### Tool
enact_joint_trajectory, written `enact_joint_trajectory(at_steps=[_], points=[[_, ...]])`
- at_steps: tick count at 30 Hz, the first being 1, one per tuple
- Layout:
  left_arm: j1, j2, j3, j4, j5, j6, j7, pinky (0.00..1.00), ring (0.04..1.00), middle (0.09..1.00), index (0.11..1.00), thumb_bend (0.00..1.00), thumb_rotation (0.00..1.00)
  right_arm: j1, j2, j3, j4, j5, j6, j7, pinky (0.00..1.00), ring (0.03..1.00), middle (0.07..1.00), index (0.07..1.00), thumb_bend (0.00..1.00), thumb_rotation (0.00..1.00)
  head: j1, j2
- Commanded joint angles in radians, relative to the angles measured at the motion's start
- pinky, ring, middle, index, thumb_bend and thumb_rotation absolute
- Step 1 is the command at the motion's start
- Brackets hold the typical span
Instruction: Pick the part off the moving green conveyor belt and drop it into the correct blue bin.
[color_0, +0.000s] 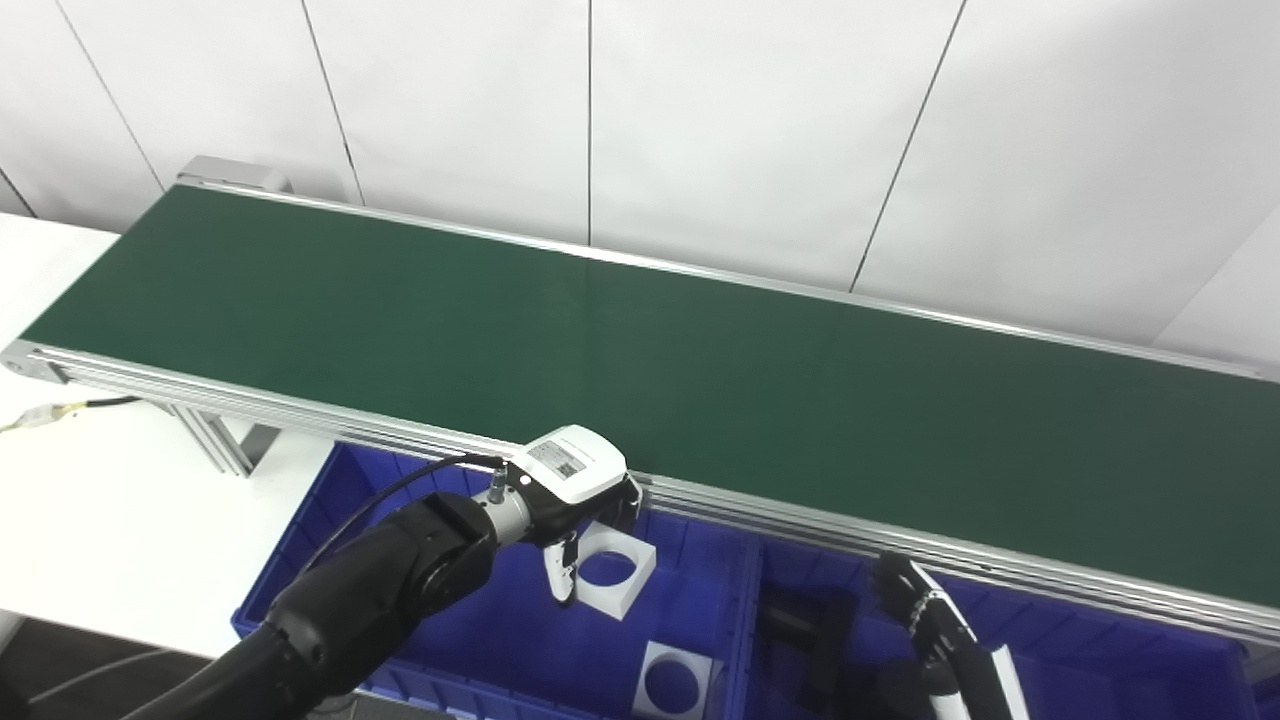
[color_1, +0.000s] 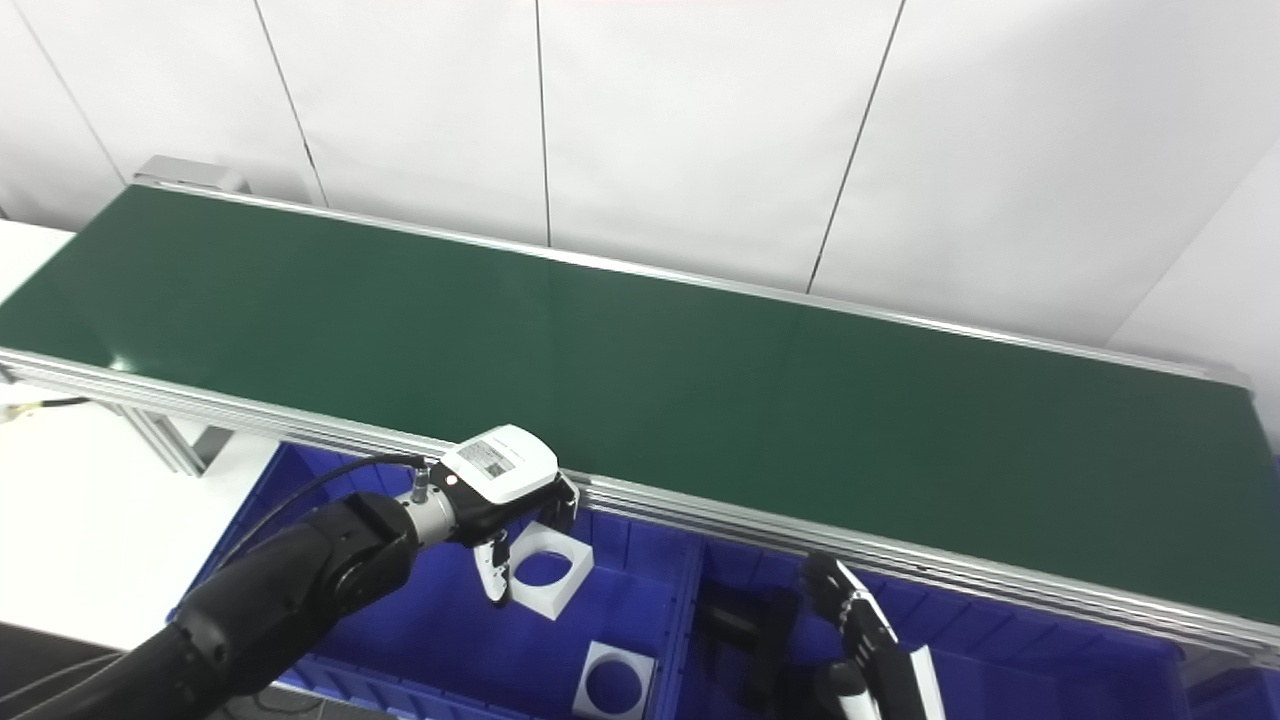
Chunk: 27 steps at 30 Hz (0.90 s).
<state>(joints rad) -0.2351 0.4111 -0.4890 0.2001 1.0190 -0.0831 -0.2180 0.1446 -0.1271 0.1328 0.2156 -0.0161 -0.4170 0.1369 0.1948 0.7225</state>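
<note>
Left robot hand (color_0: 580, 500) over left blue bin (color_0: 330, 520), just below conveyor belt (color_0: 640, 360) — grasping white square part (color_0: 612, 570), hole showing. Second white part (color_0: 675, 682) lies in same bin. Right robot hand (color_0: 915, 600) over right bin, state unclear. Risk — part snags on a finger, tips against bin wall.

small label on left hand (color_0: 572, 462), print too small to read
</note>
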Motion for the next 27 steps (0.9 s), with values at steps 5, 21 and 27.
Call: enact_joint_trajectory(at_steps=[5,21,27], points=[[0.019,0.005,-0.034,0.124,-0.001,0.062,-0.046,0.39,0.478,0.567,0.495,0.52,0.05,-0.006,-0.001,-0.006,-0.012,0.008,-0.053,0.001,0.86,0.854,0.843,0.861,0.82,0.95,0.006,-0.004],[0.024,0.033,-0.043,0.015,-0.012,0.058,-0.121,0.40,0.497,0.474,0.514,0.52,0.00,-0.014,0.006,-0.005,0.008,0.005,-0.053,-0.002,0.86,0.853,0.840,0.856,0.84,0.95,0.008,-0.017],[0.030,0.053,-0.042,-0.077,-0.019,0.045,-0.161,0.37,0.475,0.474,0.515,0.52,0.00,-0.020,0.011,-0.003,0.017,0.003,-0.053,-0.004,0.86,0.851,0.840,0.856,0.84,0.95,0.005,-0.024]])
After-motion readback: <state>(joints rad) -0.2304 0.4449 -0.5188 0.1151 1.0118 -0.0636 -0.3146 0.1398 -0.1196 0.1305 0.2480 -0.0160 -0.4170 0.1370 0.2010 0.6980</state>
